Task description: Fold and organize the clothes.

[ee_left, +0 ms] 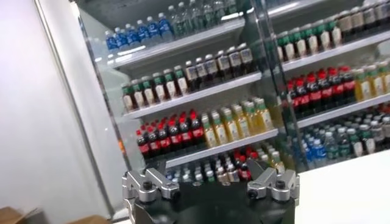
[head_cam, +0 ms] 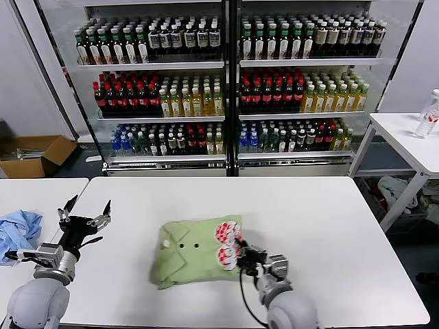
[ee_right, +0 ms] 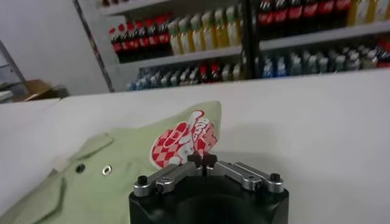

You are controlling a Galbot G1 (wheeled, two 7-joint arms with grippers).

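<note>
Green shirt (head_cam: 194, 252), partly folded, lies mid-surface (head_cam: 309, 212), collar and buttons up, red-and-white print at the robot's right end. Long axis runs left-right across the robot. Head view: right pincer (head_cam: 241, 255) sits at the shirt's right edge, on the print side, pressed together on the cloth edge as far as I can judge; exact bite hidden by the pincer body. Left pincer (head_cam: 86, 218) hovers spread wide, well apart from the shirt, near the surface's left edge; blue garment (head_cam: 19, 229) on the neighbouring table beyond it. Right arm clearly nearer, so it likely pulls the shirt toward the right.

Left wrist view: left pincer (ee_left: 210, 182) spread, nothing between its fingers, only drink shelves (ee_left: 201, 91) behind. Shirt not in this view.

Right wrist view: right pincer (ee_right: 204, 163) fingertips meet, pinching the shirt (ee_right: 122, 164) hem just below the print (ee_right: 183, 139). How much fabric is caught is hard to tell; the shirt's far end is cut off.
</note>
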